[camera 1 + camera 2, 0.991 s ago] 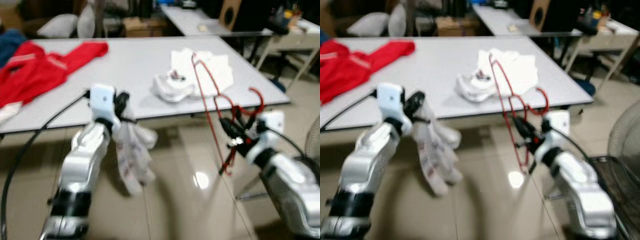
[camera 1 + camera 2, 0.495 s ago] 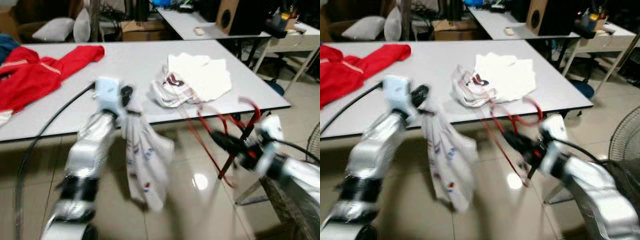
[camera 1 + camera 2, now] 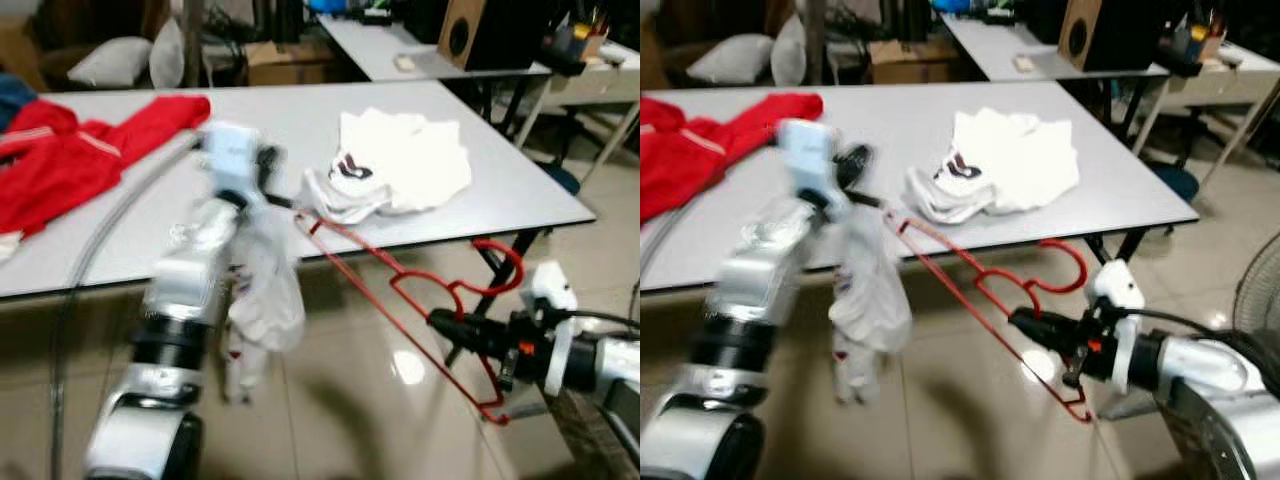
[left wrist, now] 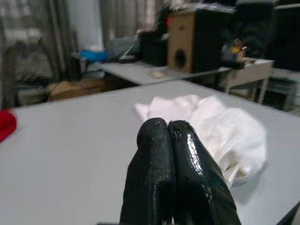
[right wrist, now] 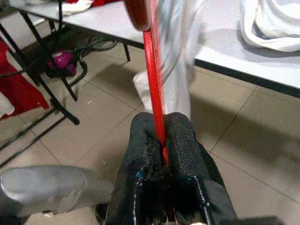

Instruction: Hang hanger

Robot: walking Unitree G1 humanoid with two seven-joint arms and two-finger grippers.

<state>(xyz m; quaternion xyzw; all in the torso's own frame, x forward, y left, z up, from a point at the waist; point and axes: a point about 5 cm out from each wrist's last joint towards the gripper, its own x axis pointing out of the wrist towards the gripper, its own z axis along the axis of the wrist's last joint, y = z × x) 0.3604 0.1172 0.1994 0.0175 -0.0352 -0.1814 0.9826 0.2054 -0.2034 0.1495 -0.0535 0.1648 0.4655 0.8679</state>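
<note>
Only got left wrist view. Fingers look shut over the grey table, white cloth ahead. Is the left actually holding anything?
Observer: Yes. A pale white garment hangs from the left gripper, below the edge of the grey table.
Operator: Where's the hanger?
Observer: The red wire hanger is pinched in the right gripper, out over the floor.
Operator: Near the garment?
Observer: Its far tip points at the garment; contact is too blurred to tell.
</note>
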